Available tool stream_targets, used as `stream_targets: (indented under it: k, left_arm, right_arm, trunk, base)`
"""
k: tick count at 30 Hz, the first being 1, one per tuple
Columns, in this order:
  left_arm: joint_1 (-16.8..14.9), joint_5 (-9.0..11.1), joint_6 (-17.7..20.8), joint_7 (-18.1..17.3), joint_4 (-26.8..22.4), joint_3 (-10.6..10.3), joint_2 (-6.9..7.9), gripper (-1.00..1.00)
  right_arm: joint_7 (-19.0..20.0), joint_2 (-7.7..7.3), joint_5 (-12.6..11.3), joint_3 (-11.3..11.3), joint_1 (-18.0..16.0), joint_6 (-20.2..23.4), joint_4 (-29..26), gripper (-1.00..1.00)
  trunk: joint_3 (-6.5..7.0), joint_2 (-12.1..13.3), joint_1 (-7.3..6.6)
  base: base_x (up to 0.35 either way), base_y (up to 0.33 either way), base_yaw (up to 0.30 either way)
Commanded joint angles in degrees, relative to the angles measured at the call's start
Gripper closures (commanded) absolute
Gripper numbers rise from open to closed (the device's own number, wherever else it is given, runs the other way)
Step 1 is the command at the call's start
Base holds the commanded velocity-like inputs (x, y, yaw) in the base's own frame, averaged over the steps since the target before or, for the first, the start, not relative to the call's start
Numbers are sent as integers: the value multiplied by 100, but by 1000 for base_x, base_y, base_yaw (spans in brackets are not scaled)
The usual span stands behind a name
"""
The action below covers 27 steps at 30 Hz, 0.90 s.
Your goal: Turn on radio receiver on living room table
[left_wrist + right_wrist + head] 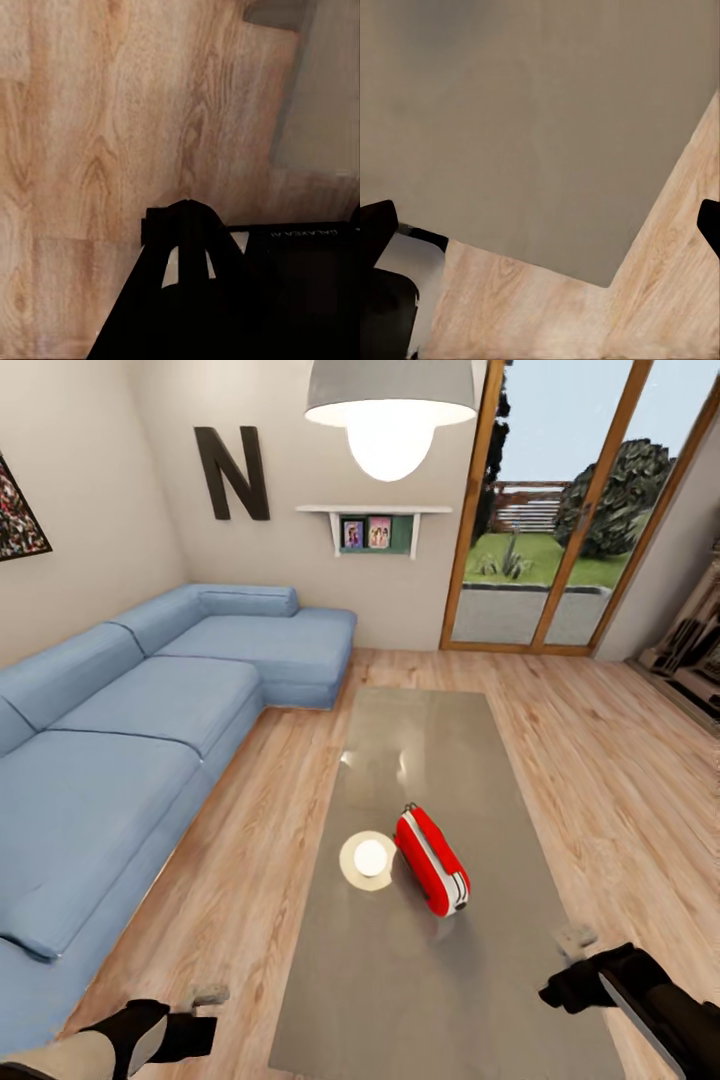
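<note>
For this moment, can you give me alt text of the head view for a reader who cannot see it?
A small red radio receiver lies on a long glossy grey-brown table, beside a round white lamp reflection. The left gripper and right gripper hover low at the near end, a blue sofa along the left.

A large dark letter N point(232, 473) hangs on the beige wall above the blue sofa point(150, 710). In the left wrist view, small pale lettering point(304, 234) runs along the edge of the robot's black body point(300, 292); it appears mirrored or upside down and is too faint to be sure of, though it may read GALAXEA. Nothing on the radio receiver point(431, 860) can be read.
</note>
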Motion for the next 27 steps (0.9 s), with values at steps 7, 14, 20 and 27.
stream_targets:
  k: [7, 14, 20, 27]
  left_arm:
    - [441, 15, -82, 5, -2, 23, -12, 100]
    - [879, 29, -488, 9, 0, 29, -103, 100]
    - [1235, 41, -537, 9, 6, 29, -164, 100]
    - [1863, 291, -731, 9, 7, 53, -267, 100]
  right_arm:
    - [-29, 3, -3, 0, -1, -574, 868, -100]
    - [-39, 287, -3, 8, -1, -1907, 2873, -100]
    - [-78, 962, -10, 16, -1, -3051, 5113, -100]
    - [-83, 1365, -12, 18, 290, -3832, 5971, -100]
  trunk:
    - [48, 0, 0]
    - [95, 0, 0]
    - [124, 0, 0]
    - [127, 0, 0]
  base:
    - [0, 0, -183]
    - [0, 0, -186]
    - [0, 0, -126]
    - [0, 0, -10]
